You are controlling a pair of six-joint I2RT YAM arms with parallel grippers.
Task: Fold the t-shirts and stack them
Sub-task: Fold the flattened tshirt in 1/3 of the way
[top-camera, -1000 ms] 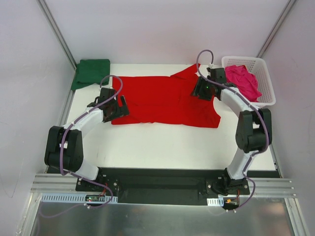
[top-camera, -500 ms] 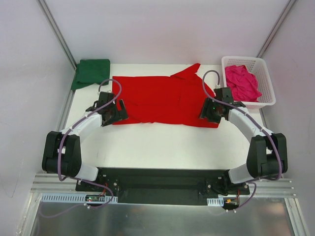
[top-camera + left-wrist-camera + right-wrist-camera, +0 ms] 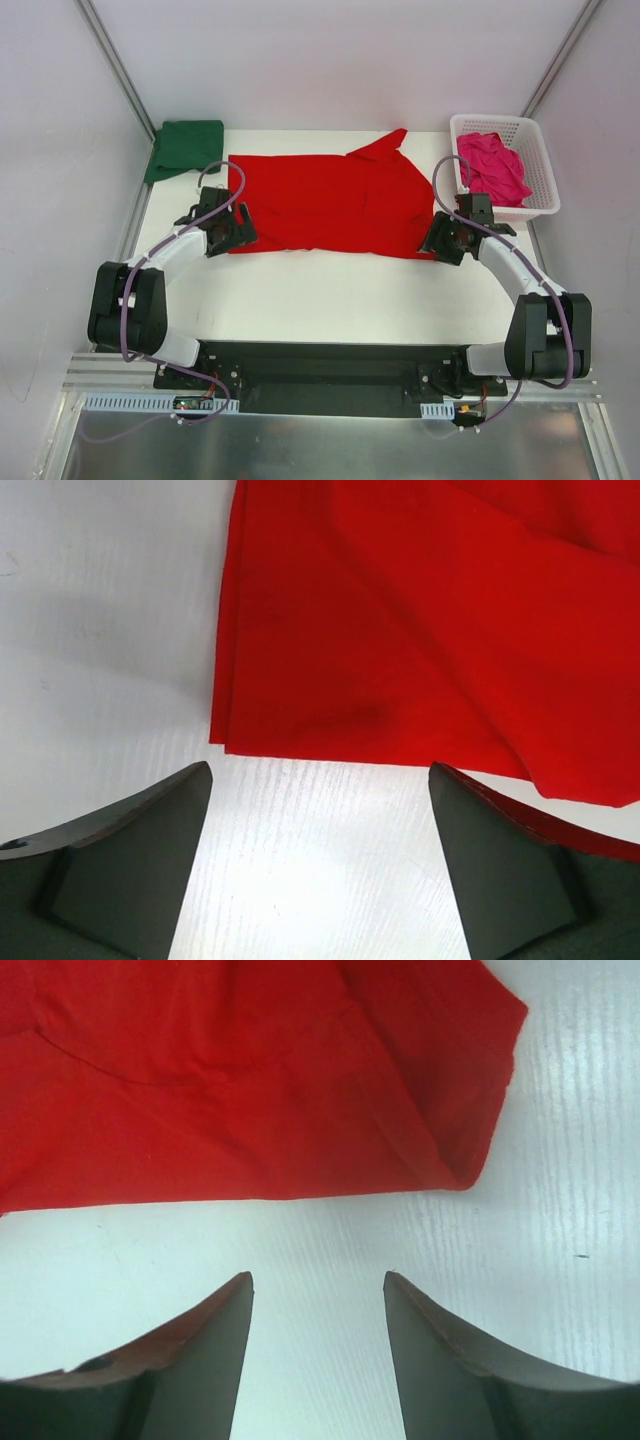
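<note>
A bright red t-shirt (image 3: pixel 325 205) lies spread across the back half of the white table, one sleeve poking up at its far edge. My left gripper (image 3: pixel 234 232) stands open at the shirt's near left corner (image 3: pixel 225 742), with bare table between its fingers. My right gripper (image 3: pixel 437 240) is open at the near right corner (image 3: pixel 470 1175), also over bare table and just short of the cloth. A dark green t-shirt (image 3: pixel 185 148) lies folded at the far left corner. A magenta-pink t-shirt (image 3: pixel 492 167) is bunched in the basket.
The white lattice basket (image 3: pixel 540 150) stands at the far right of the table (image 3: pixel 330 295). Metal frame posts rise at the back left and back right. The arms' bases sit on a black rail at the near edge.
My right gripper has moved from the red shirt's far right part to its near right corner. My left gripper has shifted slightly along the left edge.
</note>
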